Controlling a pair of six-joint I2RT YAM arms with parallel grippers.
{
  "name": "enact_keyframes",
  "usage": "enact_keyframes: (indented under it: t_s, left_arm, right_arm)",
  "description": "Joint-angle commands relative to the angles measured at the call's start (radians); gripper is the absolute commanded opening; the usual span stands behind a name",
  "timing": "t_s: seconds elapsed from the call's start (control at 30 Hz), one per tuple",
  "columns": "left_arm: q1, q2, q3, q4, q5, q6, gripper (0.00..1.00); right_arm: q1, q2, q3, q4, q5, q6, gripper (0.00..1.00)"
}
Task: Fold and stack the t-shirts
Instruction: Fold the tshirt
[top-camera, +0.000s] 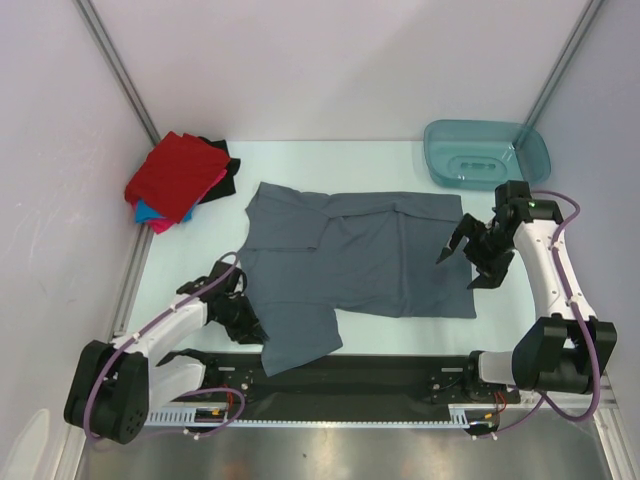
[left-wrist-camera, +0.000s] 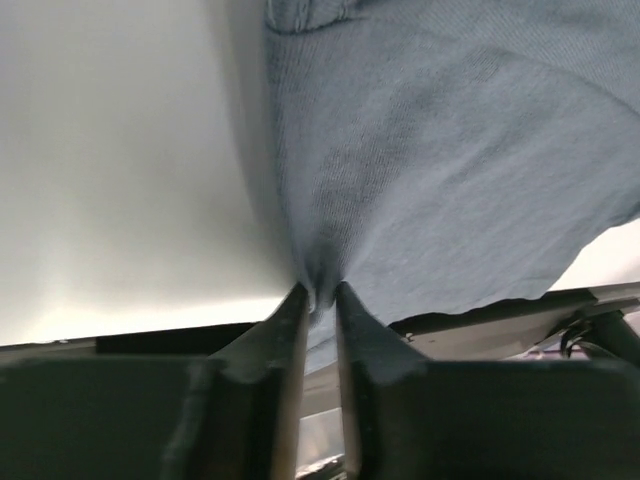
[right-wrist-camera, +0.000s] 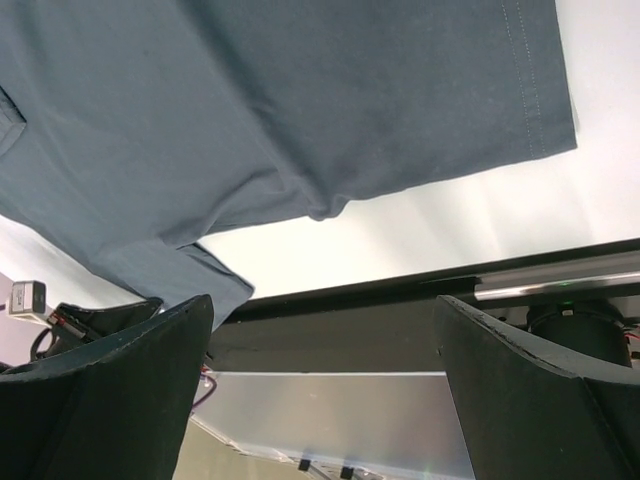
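A slate grey-blue t-shirt (top-camera: 360, 262) lies spread flat across the middle of the table. My left gripper (top-camera: 250, 328) sits low at the shirt's near-left edge. In the left wrist view the left gripper (left-wrist-camera: 320, 295) is shut on a bunched fold of that grey-blue cloth (left-wrist-camera: 450, 150). My right gripper (top-camera: 468, 262) hovers open over the shirt's right edge. The right wrist view shows the right gripper (right-wrist-camera: 322, 300) with jaws wide apart, nothing between them, and the shirt (right-wrist-camera: 300, 100) beyond. A stack of folded t-shirts (top-camera: 178, 172), red on top of blue, pink and black, rests at the back left.
A teal plastic tub (top-camera: 487, 152) stands at the back right corner. Metal frame posts rise at both back corners. The black base rail (top-camera: 350, 375) of the arms runs along the near edge, just below the shirt's hanging corner.
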Motion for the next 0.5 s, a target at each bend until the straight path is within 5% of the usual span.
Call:
enact_keyframes:
  t_s: [0.0,0.37,0.47]
  left_arm:
    - [-0.018,0.009,-0.033,0.034,-0.044,-0.028,0.18]
    - [-0.030,-0.057,0.042,-0.051,-0.039,-0.015,0.02]
    - [-0.030,-0.067,0.064,-0.077,-0.033,-0.007,0.25]
  right_arm:
    - [-0.004,0.006,0.036,-0.014,-0.011,-0.031,1.00]
    - [0.014,0.029,0.011,-0.024,-0.091,-0.077,0.99]
    - [0.039,0.049,-0.010,-0.062,-0.199,-0.116,1.00]
